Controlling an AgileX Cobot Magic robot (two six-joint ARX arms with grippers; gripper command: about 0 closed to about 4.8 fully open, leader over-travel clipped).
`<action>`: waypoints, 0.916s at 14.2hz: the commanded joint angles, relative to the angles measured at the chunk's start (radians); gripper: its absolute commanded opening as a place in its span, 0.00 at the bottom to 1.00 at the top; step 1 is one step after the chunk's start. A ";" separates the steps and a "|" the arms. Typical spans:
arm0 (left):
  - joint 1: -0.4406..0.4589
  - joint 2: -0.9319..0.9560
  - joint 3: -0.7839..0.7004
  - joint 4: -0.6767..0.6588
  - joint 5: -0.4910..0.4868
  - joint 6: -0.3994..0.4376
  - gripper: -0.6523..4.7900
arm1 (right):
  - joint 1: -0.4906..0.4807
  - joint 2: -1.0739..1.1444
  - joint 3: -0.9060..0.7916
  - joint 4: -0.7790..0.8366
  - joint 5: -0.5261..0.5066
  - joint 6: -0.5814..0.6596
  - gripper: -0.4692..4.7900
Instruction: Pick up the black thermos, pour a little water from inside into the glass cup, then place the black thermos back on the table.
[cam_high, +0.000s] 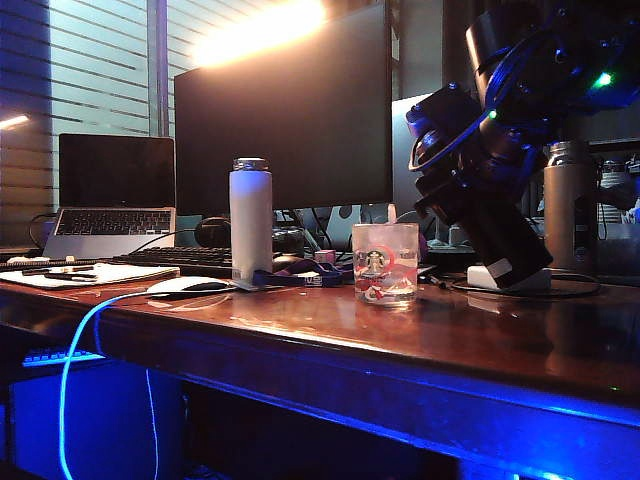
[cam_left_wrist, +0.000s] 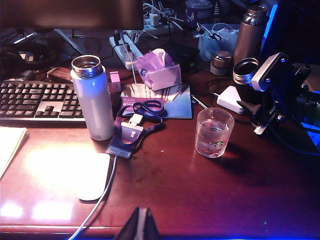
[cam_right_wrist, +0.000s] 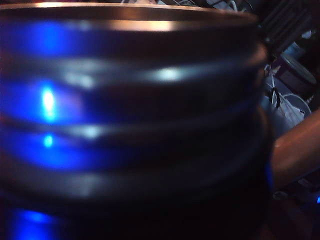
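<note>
Filling the right wrist view, the black thermos (cam_right_wrist: 130, 125) is clamped, tilted, by the right gripper (cam_high: 480, 190) at the exterior view's right, beside the glass cup (cam_high: 385, 262). At the left wrist view's bottom edge, the left gripper (cam_left_wrist: 140, 226) is seen with fingers pressed together above the table (cam_left_wrist: 200, 195).

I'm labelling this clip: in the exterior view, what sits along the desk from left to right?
Laptop → white bottle → glass cup → black thermos, tilted in the right hand → bronze flask. The left hand shows only in its own wrist view.
</note>
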 joint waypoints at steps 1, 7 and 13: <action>0.000 -0.002 0.003 0.012 0.004 0.000 0.12 | 0.012 -0.001 0.010 0.033 -0.009 -0.014 0.18; 0.000 -0.002 0.003 0.012 0.004 0.000 0.12 | 0.026 0.023 0.034 0.039 0.003 -0.092 0.18; 0.000 -0.002 0.003 0.012 0.004 0.000 0.12 | 0.026 0.037 0.034 0.034 0.021 -0.225 0.18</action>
